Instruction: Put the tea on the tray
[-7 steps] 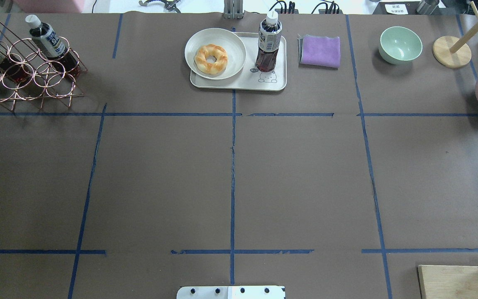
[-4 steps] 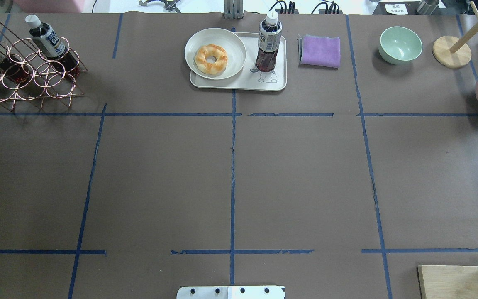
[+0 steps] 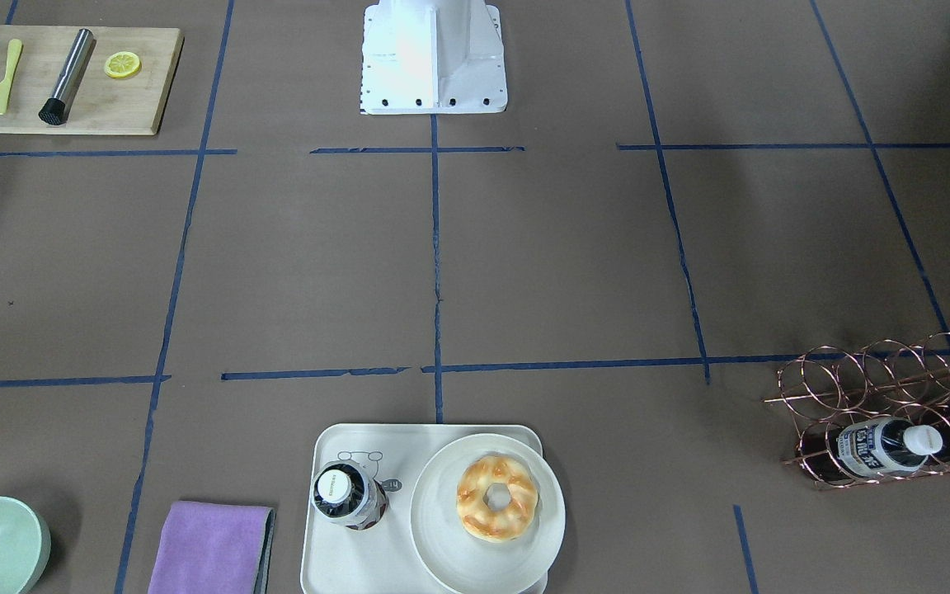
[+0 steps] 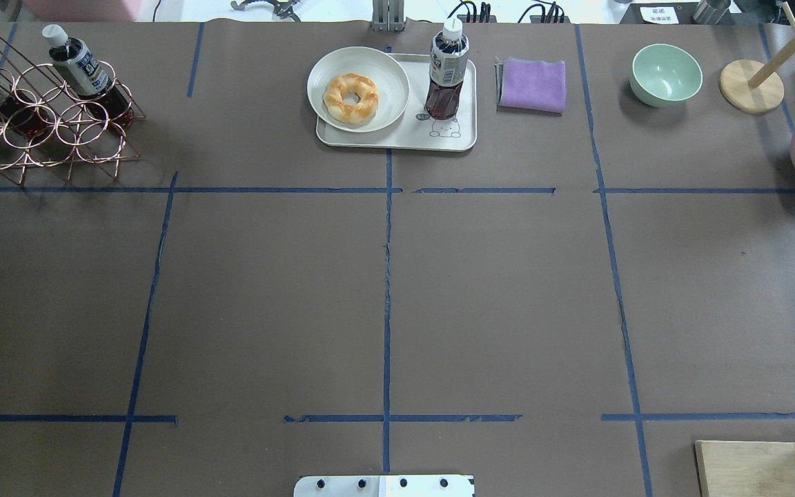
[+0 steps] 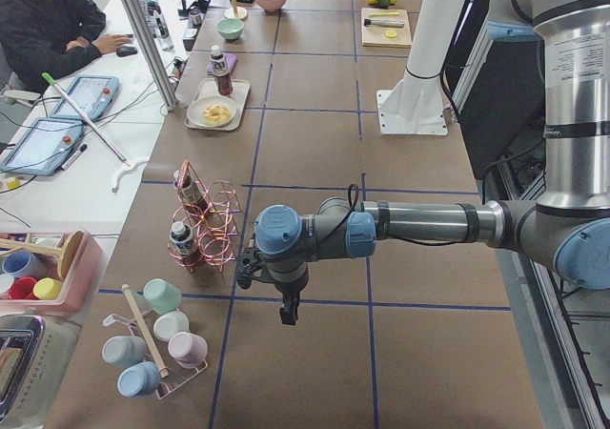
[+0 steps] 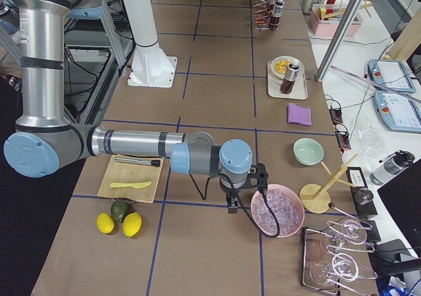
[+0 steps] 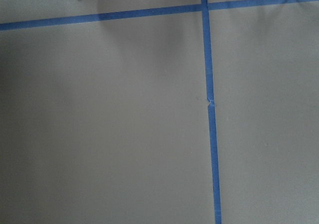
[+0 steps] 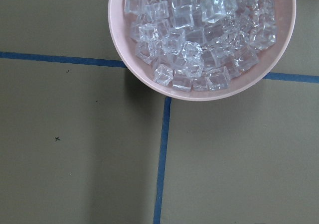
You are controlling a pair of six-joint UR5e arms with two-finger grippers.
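Tea bottle point(image 4: 447, 69) is seen standing upright on the tray point(image 4: 397, 140), cap on, in the tray's half on the robot's right. The same bottle is seen from above in the front-facing view point(image 3: 347, 495), touching the tray floor just beside the bear drawing point(image 4: 444, 128).

The other half of the tray is taken up by a round plate point(image 4: 392, 77), which overhangs the tray rim and carries a doughnut point(image 4: 351, 98). Bottle and plate stand close together; they do not touch.

A folded purple cloth point(image 4: 533, 84) lies on the table point(image 4: 508, 290) just beside the tray, on the robot's right. A green bowl point(image 4: 666, 74) stands farther out on that side. A copper wire rack point(image 4: 45, 128) sits well apart on the robot's left, with a similar bottle point(image 4: 80, 69) lying tilted in it.

Left end effector point(image 5: 289, 313) hangs pointing down over bare table near the wire rack, far from the tray. Whether it is released or clenched cannot be told. Nothing is seen between its fingers.

Right end effector point(image 6: 232, 204) hangs just beside a pink bowl point(image 8: 117, 32) filled with ice cubes point(image 8: 199, 35). Its state cannot be told either.
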